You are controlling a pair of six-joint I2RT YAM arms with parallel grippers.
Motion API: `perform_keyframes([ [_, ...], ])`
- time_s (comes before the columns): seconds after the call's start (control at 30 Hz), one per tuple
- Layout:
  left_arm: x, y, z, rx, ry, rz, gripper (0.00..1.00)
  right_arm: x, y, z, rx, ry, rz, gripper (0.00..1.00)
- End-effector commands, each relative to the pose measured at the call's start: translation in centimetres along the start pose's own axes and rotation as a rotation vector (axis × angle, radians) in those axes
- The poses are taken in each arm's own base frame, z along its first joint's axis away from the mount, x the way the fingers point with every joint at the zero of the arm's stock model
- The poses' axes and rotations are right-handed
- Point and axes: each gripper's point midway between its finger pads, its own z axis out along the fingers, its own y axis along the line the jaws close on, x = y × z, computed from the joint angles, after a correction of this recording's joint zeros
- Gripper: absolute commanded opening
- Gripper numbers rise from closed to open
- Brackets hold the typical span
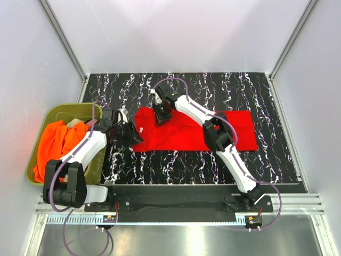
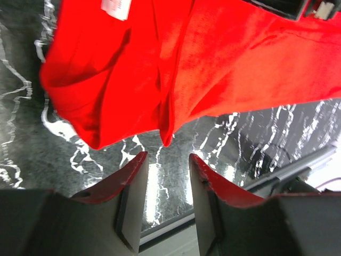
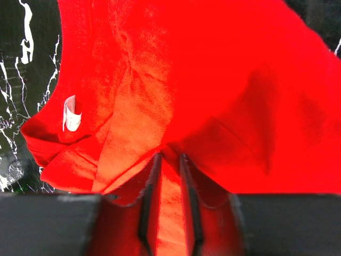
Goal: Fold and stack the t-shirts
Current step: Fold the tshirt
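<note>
A bright red t-shirt lies spread on the black marbled table, its left part bunched. My right gripper is at the shirt's upper left and is shut on a raised fold of red cloth; its own view shows cloth between the jaws and the white neck label to the left. My left gripper is open and empty, just off the shirt's left edge. In its own view the jaws stand apart over bare table, and the shirt's hem hangs just beyond the fingertips.
An olive-green tub stands off the table's left edge and holds an orange shirt with a bit of beige cloth behind it. White walls and metal posts enclose the table. The table's front rail is close to the left gripper.
</note>
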Motion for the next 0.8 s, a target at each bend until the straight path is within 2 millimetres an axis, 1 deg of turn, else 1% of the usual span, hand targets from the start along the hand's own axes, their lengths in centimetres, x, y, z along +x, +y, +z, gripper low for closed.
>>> perform_keyframes([
  [0.0,0.4,-1.4,0.5,0.091,0.027,0.004,0.42,0.5,0.2,0.5,0.012,0.012,-0.025,0.24],
  [0.17,1.8,-1.6,2.5,0.081,0.093,0.035,0.42,0.1,0.2,0.0,0.030,-0.002,-0.024,0.21],
  [0.27,2.1,-2.0,3.5,0.072,0.109,0.062,0.40,0.2,0.2,0.0,0.027,-0.001,-0.026,0.21],
  [0.37,1.8,-1.5,4.2,0.029,0.102,0.074,0.41,0.3,0.3,0.1,0.021,0.004,-0.019,0.20],
  [0.5,1.4,-1.1,4.7,-0.009,0.088,0.089,0.41,0.3,0.5,0.2,0.011,0.007,-0.014,0.19],
  [0.57,1.6,-1.0,5.0,-0.022,0.096,0.098,0.40,0.4,0.5,0.2,0.010,0.008,-0.011,0.18],
  [0.7,1.3,-0.4,5.3,-0.056,0.083,0.100,0.39,0.4,0.6,0.3,0.000,0.010,-0.006,0.17],
  [0.77,1.2,-0.4,5.5,-0.051,0.086,0.112,0.36,0.3,0.6,0.2,-0.001,0.010,-0.004,0.16],
])
